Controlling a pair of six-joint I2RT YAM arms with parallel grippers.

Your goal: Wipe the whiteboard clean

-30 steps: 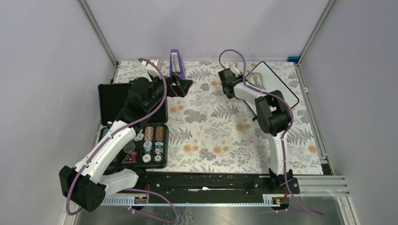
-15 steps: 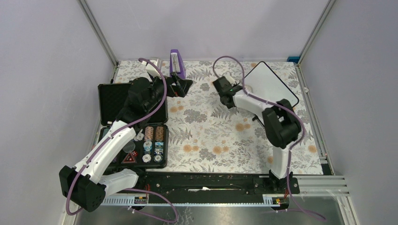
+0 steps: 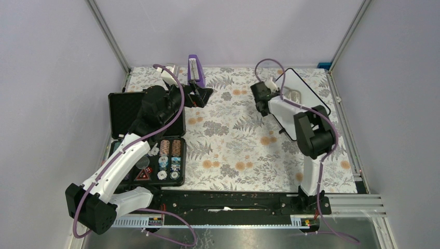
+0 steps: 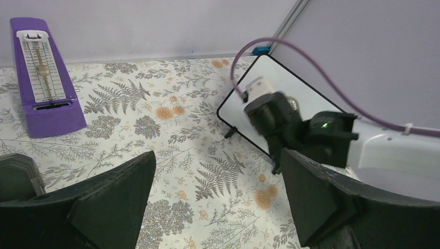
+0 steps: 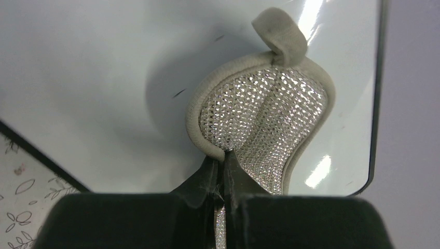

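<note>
the whiteboard [image 3: 302,82] lies flat at the upper right of the top view, on the floral counter [image 3: 233,145], close to the right wall. in the right wrist view its surface reads blank apart from a few faint dark specks. i see no red writing there, though the part under the arm is hidden.

right tool [image 5: 224,155]: closed on the near edge of the silvery pad [image 5: 264,119], fingers pinched together on its fabric. the pad is held by one edge so that its broad mesh face appears to lie against the board, which is what a wiping pass needs. its loop points toward the top of that frame, near the board's black rim.

left tool [image 4: 218,155]: open and holding nothing, at the upper centre of the top view beside the purple metronome [image 4: 44,83], well apart from the board. i judge this position leaves the wiping path free.

judgement: erasure looks nearly complete. what is left is a check of the hidden area.
</note>
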